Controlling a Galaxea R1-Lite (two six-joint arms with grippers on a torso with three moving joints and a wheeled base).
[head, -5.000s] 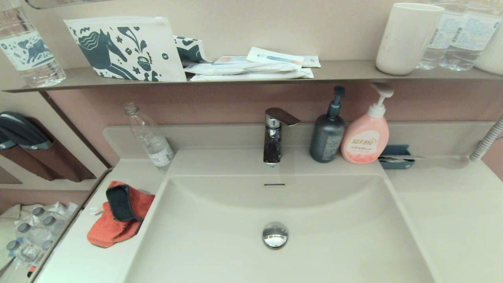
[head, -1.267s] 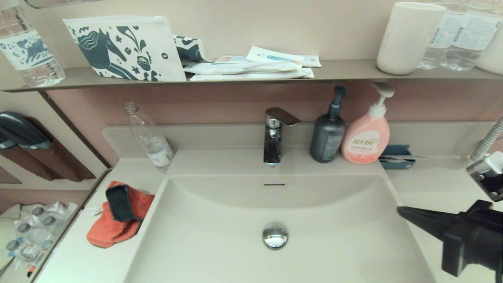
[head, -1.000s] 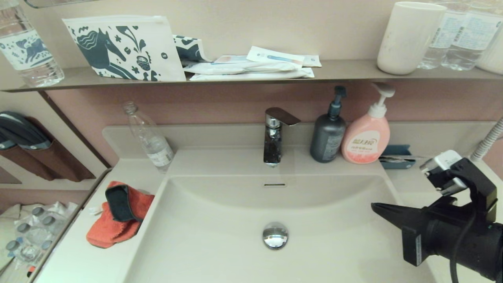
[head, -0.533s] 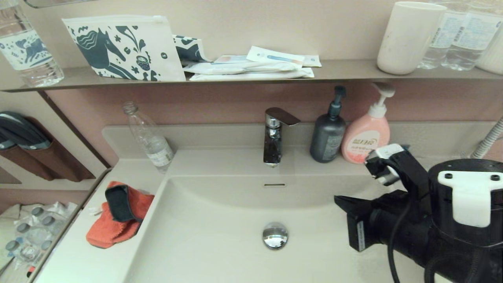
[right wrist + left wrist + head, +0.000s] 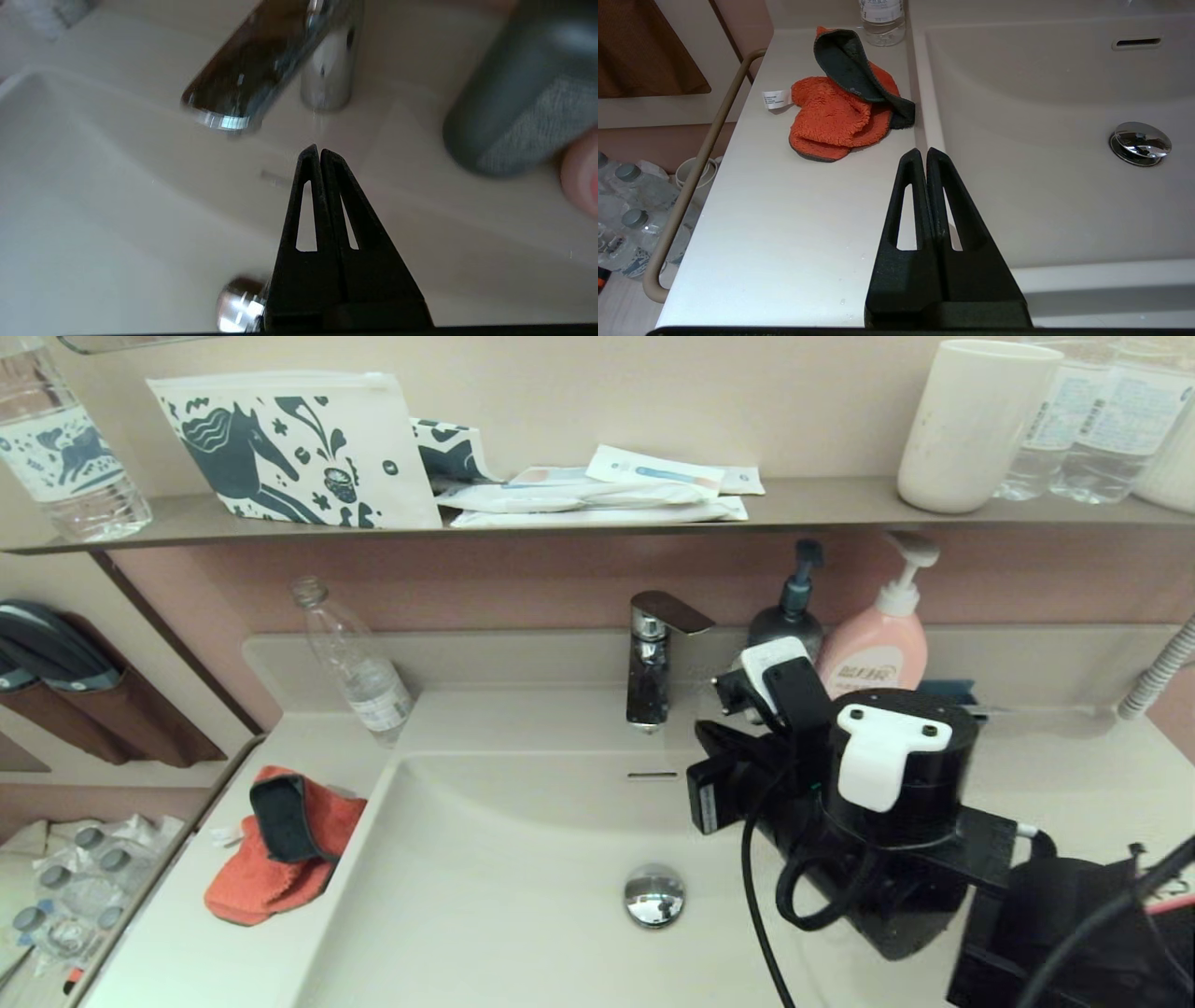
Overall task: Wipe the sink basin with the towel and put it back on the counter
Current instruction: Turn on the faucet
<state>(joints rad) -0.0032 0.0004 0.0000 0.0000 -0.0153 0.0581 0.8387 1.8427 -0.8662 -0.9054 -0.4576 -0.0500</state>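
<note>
Head view: the right gripper (image 5: 707,735) is seen over the far right part of the sink basin (image 5: 523,896), just right of the faucet (image 5: 651,658), its fingers pressed together and empty. The towel (image 5: 280,845) is found crumpled on the tabletop (image 5: 187,952) at the basin's left edge, dark side folded up. The left gripper (image 5: 926,154) is held above the near left tabletop beside the basin rim, fingers together, well apart from the towel.

Beige wall, brown-grey wall shelf (image 5: 803,504), dusky pink panel (image 5: 523,588) beneath it
</note>
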